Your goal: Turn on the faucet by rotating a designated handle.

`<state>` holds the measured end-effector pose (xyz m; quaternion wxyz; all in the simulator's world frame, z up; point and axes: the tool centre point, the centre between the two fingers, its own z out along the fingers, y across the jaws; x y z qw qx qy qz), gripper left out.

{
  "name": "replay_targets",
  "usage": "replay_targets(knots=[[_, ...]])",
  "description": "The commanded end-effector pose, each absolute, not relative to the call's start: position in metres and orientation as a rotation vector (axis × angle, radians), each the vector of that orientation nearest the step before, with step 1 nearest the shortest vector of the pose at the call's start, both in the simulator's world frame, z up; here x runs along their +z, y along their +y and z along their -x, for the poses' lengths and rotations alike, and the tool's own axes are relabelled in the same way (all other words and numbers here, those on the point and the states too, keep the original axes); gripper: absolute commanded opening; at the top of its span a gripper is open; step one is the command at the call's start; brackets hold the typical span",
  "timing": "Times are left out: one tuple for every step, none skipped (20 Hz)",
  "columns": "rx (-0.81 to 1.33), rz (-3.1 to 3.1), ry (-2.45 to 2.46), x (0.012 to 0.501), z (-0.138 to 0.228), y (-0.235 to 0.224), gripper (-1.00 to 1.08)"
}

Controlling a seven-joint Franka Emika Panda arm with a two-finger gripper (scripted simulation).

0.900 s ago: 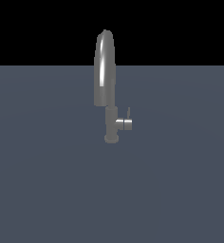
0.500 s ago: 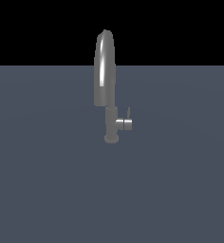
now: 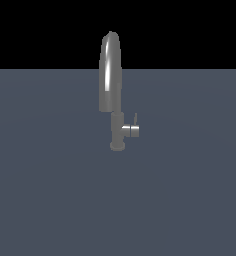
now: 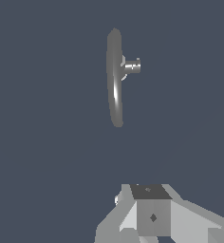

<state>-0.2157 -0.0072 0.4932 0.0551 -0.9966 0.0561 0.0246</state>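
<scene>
One faucet with handle in both views, fingers' state unclear, wrist view only.

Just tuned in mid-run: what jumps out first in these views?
The tall grey faucet stands alone mid-scene on a flat dark surface, its arched spout rising above the horizon. The stubby handle juts toward the exterior view's right. The gripper shows only in the wrist view, apart from the faucet.

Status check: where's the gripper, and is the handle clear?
Gripper well short of the faucet, touching nothing; jaw state unreadable. Handle juts to the exterior view's right, untouched. Nothing in the way.
</scene>
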Motion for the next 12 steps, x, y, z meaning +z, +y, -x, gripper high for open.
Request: replay_targets(knots=[[0.116, 2.993, 0.214, 0.49, 0.204, -0.008, -1.0], [0.134, 2.978, 0.234, 0.488, 0.198, -0.009, -1.0], [0.154, 2.961, 0.254, 0.486, 0.192, -0.01, -1.0], [0.173, 2.944, 0.275, 0.484, 0.187, -0.01, -1.0], [0.192, 2.927, 0.296, 0.482, 0.181, -0.011, -1.0], [0.212, 2.909, 0.316, 0.48, 0.175, -0.012, -1.0], [0.231, 2.891, 0.336, 0.478, 0.169, -0.013, -1.0], [0.25, 2.872, 0.357, 0.475, 0.163, -0.014, -1.0], [0.269, 2.853, 0.377, 0.473, 0.158, -0.015, -1.0], [0.288, 2.834, 0.397, 0.47, 0.152, -0.016, -1.0], [0.307, 2.814, 0.417, 0.468, 0.146, -0.017, -1.0], [0.326, 2.794, 0.437, 0.465, 0.14, -0.018, -1.0]])
